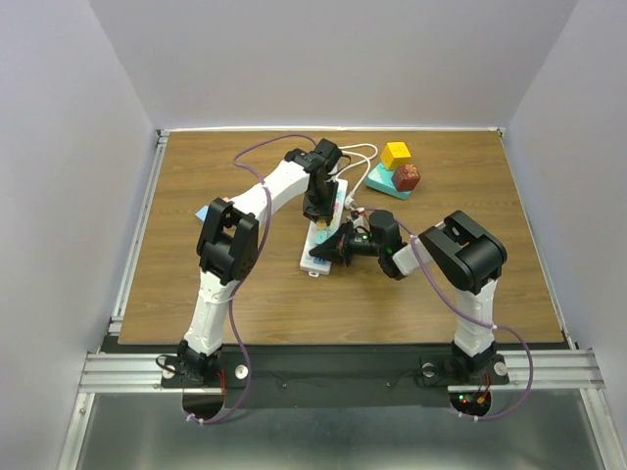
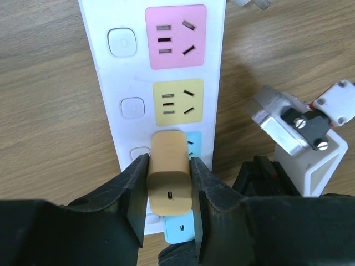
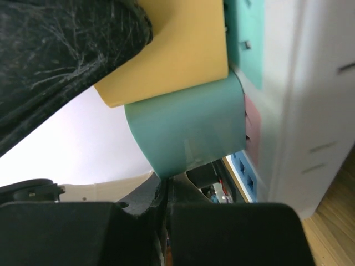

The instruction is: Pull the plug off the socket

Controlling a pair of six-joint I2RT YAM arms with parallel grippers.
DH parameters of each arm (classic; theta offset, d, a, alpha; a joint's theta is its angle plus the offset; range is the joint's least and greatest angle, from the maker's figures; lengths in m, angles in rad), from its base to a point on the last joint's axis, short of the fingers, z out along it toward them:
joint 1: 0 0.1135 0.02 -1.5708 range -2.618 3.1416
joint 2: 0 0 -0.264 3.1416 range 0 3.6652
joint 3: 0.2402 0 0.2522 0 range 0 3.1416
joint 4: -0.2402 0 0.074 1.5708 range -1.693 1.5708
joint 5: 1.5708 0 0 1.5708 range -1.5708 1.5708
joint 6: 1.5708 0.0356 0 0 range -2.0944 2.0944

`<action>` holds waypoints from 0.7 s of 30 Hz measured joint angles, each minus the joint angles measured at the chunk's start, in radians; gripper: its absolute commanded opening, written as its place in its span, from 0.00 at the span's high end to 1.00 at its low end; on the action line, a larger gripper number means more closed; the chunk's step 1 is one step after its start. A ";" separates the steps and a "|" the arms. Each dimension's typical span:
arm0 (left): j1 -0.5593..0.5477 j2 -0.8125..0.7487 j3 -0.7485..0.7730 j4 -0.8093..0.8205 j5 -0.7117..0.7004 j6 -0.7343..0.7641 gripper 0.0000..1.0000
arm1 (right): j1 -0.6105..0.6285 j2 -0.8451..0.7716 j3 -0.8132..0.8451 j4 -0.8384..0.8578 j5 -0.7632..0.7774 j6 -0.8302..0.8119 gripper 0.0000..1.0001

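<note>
The socket (image 2: 105, 83) is a long white strip with pink, yellow and blue outlet faces, lying mid-table (image 1: 312, 260). A tan plug (image 2: 168, 194) stands on its blue face. My left gripper (image 2: 169, 162) is shut on that plug, one black finger on each side. A light blue plug (image 2: 178, 228) sits right beside it. From the right wrist the tan plug (image 3: 177, 50) and the teal-looking plug (image 3: 188, 133) both rest against the socket (image 3: 310, 83). My right gripper (image 3: 166, 183) is shut with nothing between its fingers, its tips touching the teal plug.
A teal block (image 1: 385, 184) at the back right carries a yellow cube (image 1: 396, 155) and a red-brown block (image 1: 408, 176). The socket's white cord (image 1: 358, 162) loops behind the strip. A small blue thing (image 1: 202, 212) lies beside the left arm. Part of my right arm (image 2: 299, 133) is close to the strip.
</note>
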 measured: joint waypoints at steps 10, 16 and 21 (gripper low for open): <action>0.000 0.000 0.000 0.000 -0.002 0.000 1.00 | -0.008 -0.007 -0.027 0.084 -0.001 0.054 1.00; 0.000 0.000 0.000 0.000 -0.002 0.000 1.00 | -0.008 -0.010 -0.027 0.111 0.013 0.069 1.00; 0.000 0.000 0.000 -0.001 -0.003 0.000 1.00 | -0.014 0.013 -0.027 0.133 0.040 0.100 1.00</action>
